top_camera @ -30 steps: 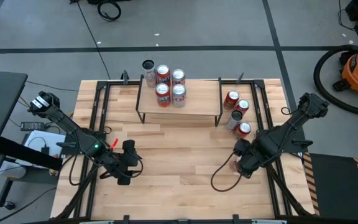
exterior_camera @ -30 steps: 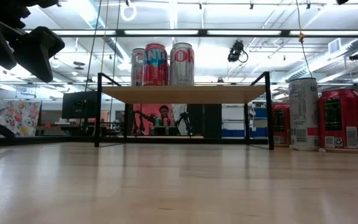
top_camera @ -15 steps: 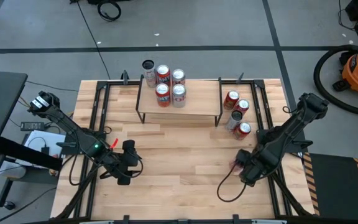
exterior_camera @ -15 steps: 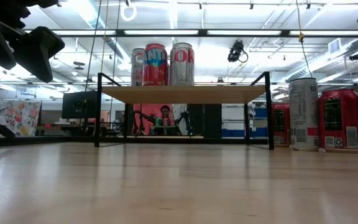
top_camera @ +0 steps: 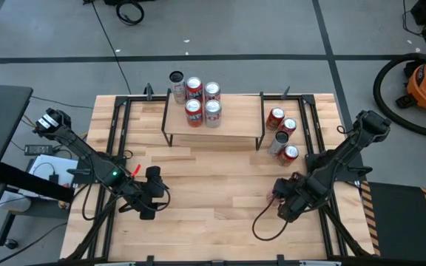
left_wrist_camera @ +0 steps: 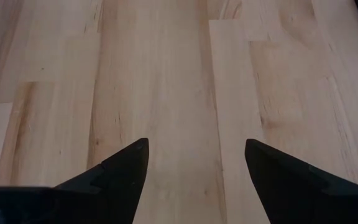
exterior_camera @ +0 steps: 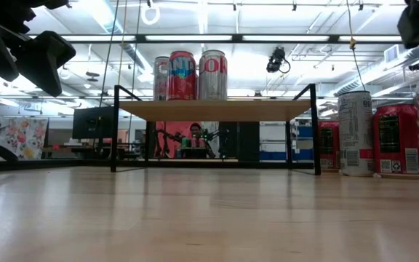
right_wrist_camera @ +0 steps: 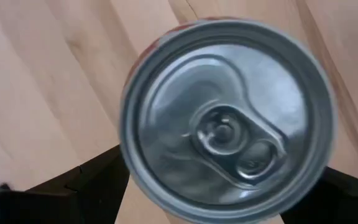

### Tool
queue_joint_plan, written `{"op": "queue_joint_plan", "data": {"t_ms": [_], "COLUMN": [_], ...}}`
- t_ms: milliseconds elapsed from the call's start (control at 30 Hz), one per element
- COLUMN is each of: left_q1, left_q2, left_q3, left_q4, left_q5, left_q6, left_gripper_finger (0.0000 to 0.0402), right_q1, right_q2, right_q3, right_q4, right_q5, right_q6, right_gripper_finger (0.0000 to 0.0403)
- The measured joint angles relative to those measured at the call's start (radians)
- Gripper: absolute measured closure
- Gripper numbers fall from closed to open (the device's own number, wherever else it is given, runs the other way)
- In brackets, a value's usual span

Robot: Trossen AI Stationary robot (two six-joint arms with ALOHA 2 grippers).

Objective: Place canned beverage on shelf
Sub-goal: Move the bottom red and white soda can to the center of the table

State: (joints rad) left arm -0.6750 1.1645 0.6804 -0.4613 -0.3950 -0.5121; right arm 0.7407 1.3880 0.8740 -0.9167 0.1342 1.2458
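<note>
Overhead, table-level, two wrist views

Bright overhead light, blurred can top

Pale wood-grain table; light-wood shelf on black legs carrying red and silver cans; silver-topped red can.

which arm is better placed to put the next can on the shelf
Right. Its gripper already holds an upright red can, fingers closed on its sides. The left gripper is open over bare tabletop, with no can near it.
</note>
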Motion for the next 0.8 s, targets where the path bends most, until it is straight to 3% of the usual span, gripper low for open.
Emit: {"op": "queue_joint_plan", "data": {"t_ms": [400, 800], "left_q1": [0.0, 0.0], "left_q2": [0.0, 0.0], "left_q3": [0.0, 0.0], "left_q4": [0.0, 0.001], "left_q5": [0.0, 0.0], "left_q6": [0.0, 0.0], "left_gripper_finger": [0.0125, 0.0125], "right_q1": [-0.083, -0.213], "right_q2": [0.002, 0.154], "right_q3": [-0.033, -0.023], "right_q4": [0.169, 0.342], "right_q5": [0.116, 0.146], "right_q6": [-0.109, -0.35], "right_gripper_finger": [0.0055, 0.0055]}}
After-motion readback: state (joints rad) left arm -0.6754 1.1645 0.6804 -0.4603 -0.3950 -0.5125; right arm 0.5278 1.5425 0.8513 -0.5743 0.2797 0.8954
